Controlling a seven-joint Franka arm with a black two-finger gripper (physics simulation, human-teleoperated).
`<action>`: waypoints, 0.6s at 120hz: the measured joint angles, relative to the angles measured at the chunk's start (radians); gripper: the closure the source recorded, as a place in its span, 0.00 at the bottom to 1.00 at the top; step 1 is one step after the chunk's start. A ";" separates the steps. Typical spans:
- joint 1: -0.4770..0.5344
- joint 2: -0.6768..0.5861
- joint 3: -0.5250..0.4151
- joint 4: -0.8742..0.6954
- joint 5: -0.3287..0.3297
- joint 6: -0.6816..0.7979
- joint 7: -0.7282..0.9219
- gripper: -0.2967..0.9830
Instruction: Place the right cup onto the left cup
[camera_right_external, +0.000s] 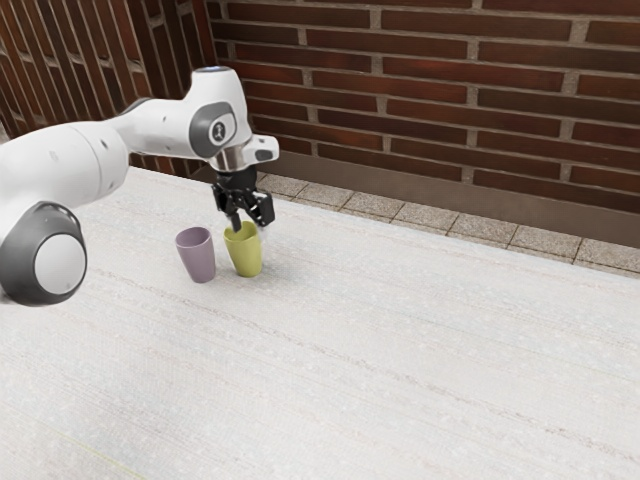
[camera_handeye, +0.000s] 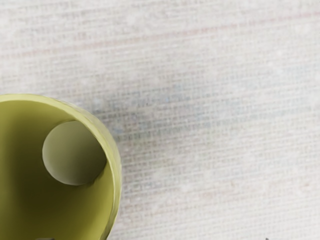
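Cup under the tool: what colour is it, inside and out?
The cup is yellow-green inside and out, clearest in the wrist view.

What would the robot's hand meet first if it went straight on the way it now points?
Pointing down, the hand would most likely meet the yellow-green cup first, near its rim, though the exact depth is unclear.

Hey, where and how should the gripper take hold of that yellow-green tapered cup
I'd come straight down on the yellow-green tapered cup and pinch its rim from inside and outside: it stands upright, mouth open, and its wall looks thin.
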 joint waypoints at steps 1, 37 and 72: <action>0.001 0.002 -0.003 0.002 0.004 0.001 0.001 0.35; 0.038 0.052 -0.081 0.036 0.090 0.024 0.022 0.36; 0.078 0.105 -0.147 0.054 0.174 0.056 0.034 0.36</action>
